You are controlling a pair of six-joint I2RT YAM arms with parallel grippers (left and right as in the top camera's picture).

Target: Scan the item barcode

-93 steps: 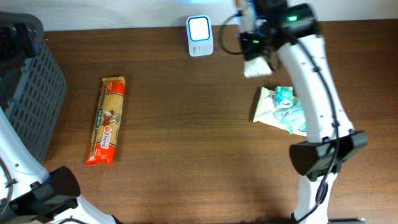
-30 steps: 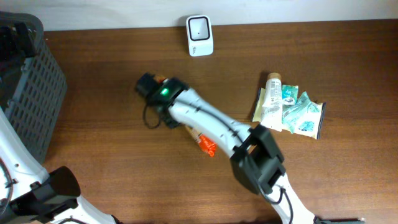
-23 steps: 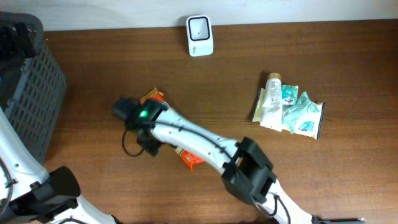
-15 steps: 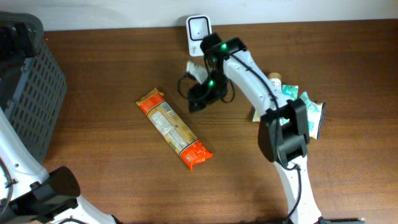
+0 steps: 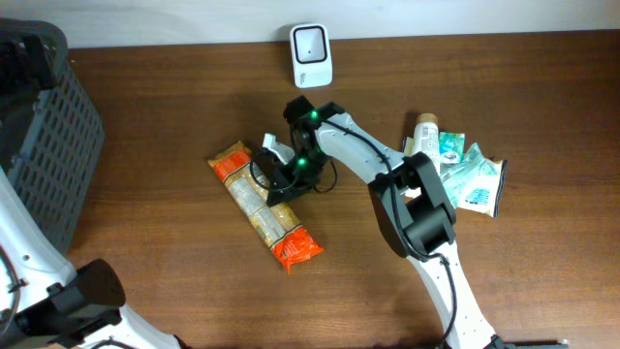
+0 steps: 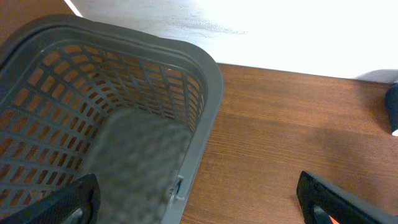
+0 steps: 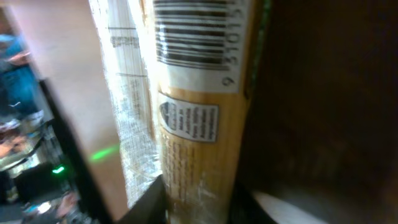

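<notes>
Basket (image 5: 58, 145): far left of the table.
Left gripper (image 6: 196, 193): jaws spread wide, empty, beside the basket rim.
Pasta packet (image 5: 266, 221): diagonal at mid-table, barcode showing.
Right gripper (image 5: 281, 184): closed around the packet's middle.
Scanner (image 5: 311, 43): back edge, apart from the packet.

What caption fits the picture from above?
Right gripper at the pasta packet, white scanner standing farther back.

Grey basket (image 5: 58, 145) far left; white tube (image 5: 423, 155) touching teal pouches (image 5: 472, 176) right.
</notes>
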